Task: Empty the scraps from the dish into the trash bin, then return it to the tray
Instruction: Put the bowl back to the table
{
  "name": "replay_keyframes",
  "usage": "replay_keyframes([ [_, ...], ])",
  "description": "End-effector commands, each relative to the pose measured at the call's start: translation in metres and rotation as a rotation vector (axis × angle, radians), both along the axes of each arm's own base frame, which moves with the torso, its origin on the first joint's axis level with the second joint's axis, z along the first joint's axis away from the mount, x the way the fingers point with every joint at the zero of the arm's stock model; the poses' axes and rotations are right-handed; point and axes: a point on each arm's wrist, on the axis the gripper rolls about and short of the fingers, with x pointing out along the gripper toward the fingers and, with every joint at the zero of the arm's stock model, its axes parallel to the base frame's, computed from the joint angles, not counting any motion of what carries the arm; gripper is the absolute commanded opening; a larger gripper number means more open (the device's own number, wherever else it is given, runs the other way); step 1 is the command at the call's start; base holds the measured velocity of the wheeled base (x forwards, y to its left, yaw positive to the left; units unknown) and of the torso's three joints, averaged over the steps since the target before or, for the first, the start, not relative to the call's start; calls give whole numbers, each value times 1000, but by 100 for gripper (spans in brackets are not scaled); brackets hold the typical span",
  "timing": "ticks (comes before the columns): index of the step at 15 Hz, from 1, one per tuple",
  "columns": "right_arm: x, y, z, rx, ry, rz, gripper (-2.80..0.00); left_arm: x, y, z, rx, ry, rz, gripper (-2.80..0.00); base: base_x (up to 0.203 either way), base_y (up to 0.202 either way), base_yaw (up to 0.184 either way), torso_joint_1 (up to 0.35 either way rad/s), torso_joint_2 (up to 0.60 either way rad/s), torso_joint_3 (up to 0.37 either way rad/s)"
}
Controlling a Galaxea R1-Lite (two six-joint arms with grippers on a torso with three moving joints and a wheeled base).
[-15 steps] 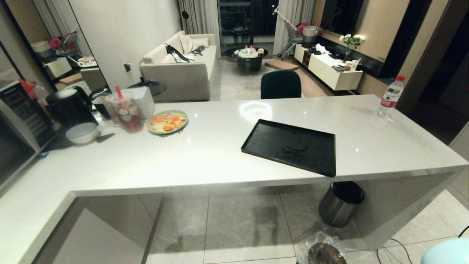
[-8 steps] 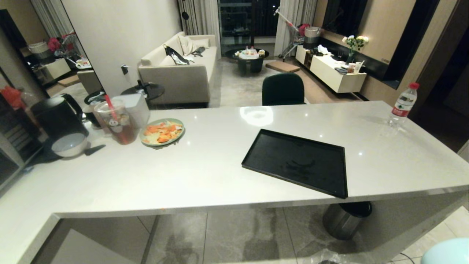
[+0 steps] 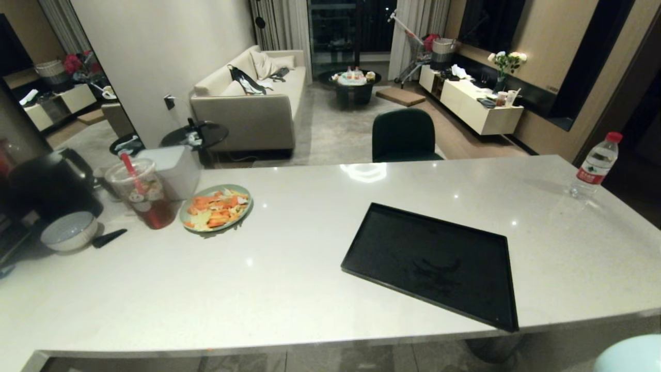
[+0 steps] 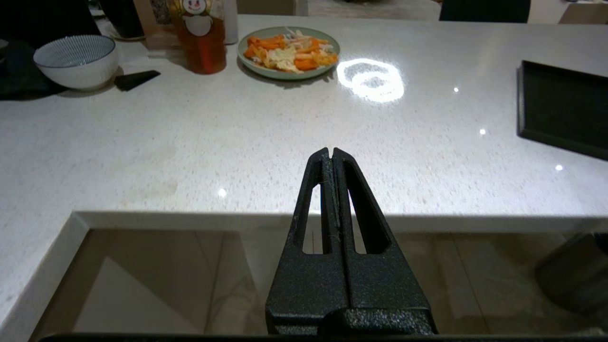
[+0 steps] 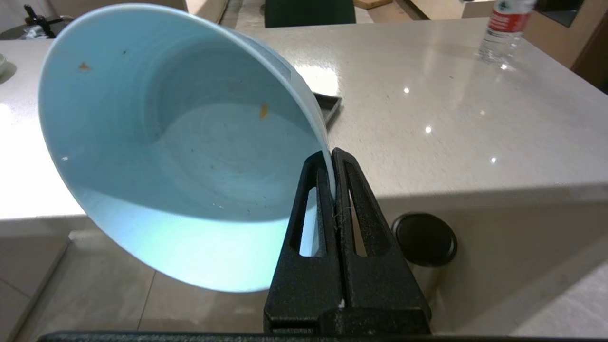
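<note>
My right pincer [image 5: 332, 156] grips the emptied dish [image 5: 180, 142] by its rim; left pincer [image 4: 331, 154] clenched, idle. Next: set it on the tray [image 3: 439, 263].

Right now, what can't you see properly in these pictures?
- Trash bin with the plastic bag: in no view, so where the scraps landed cannot be checked.
- Pale blue bowl: only a sliver at the head view's corner; in the right wrist view it hides most of the black tray.
- Right gripper: outside the head view.
- Steel bin with black lid: nearly hidden under the counter in the head view.
- Water bottle label: too small to read.
</note>
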Motion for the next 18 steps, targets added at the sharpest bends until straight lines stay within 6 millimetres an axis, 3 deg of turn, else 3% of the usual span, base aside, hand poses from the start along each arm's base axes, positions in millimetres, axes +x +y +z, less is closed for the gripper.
replay_keyframes([
  [1,0,0,0,0,1,0,-280,0,0,0,0,1,1,-280,197,0,3,4,0,2],
  [3,0,0,0,-2,1,0,-280,0,0,0,0,1,1,-280,129,0,-1,3,7,0],
  [18,0,0,0,-2,-1,0,-280,0,0,0,0,1,1,-280,0,0,0,0,0,0],
])
